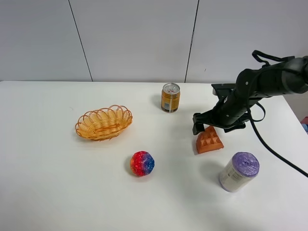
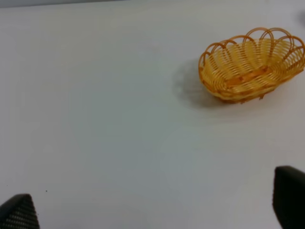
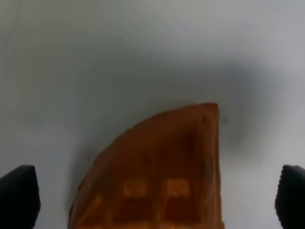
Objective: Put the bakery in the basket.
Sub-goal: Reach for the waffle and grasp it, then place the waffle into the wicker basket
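The bakery is an orange-brown waffle wedge lying on the white table, right of centre. My right gripper hangs just over its far end, open, with a finger on either side and not touching it. In the right wrist view the waffle fills the lower middle between the two dark fingertips of the gripper. The golden wicker basket stands empty at the left. The left wrist view shows it well ahead of my open, empty left gripper. The left arm is out of the high view.
A yellow drink can stands behind the waffle to the left. A red-blue speckled ball lies between basket and waffle, nearer the front. A pale roll with a purple top stands just in front and to the right of the waffle.
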Action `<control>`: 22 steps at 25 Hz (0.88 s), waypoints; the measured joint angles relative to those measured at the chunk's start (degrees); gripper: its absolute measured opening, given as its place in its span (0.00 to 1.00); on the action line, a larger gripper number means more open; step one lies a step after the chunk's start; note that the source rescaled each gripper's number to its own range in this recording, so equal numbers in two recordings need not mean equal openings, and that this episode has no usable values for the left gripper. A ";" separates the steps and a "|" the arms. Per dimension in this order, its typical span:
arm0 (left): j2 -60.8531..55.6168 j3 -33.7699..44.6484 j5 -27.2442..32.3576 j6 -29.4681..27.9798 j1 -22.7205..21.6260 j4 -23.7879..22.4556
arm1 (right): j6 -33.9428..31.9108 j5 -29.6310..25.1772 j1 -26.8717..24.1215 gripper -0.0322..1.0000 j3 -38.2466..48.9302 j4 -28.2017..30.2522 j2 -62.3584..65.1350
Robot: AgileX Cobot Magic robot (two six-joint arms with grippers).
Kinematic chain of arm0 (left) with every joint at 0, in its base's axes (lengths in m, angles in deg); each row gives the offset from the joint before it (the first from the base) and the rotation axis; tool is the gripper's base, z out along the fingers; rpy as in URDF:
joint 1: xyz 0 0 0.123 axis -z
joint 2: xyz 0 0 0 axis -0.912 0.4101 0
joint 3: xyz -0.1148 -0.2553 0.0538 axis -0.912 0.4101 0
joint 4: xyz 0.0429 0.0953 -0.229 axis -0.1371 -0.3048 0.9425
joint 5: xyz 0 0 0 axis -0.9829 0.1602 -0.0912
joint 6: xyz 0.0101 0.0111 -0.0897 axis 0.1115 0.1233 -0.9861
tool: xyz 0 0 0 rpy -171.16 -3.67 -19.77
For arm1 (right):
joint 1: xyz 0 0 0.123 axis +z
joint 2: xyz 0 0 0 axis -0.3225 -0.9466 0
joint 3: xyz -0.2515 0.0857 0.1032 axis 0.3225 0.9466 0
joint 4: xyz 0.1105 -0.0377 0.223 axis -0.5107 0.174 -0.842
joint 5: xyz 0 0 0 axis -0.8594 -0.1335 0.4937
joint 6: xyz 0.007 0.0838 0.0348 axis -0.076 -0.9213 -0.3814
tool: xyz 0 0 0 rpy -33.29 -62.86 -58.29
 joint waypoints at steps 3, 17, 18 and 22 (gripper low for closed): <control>0.00 0.00 0.00 0.00 0.00 0.00 | -0.26 1.04 0.00 1.00 -0.08 0.00 -1.53; 0.00 0.00 0.00 0.00 0.00 0.00 | -1.97 0.73 0.00 0.03 -0.08 -1.95 -3.42; 0.00 0.00 0.00 0.00 0.00 0.00 | -1.97 0.72 0.00 0.03 -0.08 -3.04 -2.81; 0.00 0.00 0.00 0.00 0.00 0.00 | 0.40 -0.64 1.80 0.03 -3.20 -7.68 1.67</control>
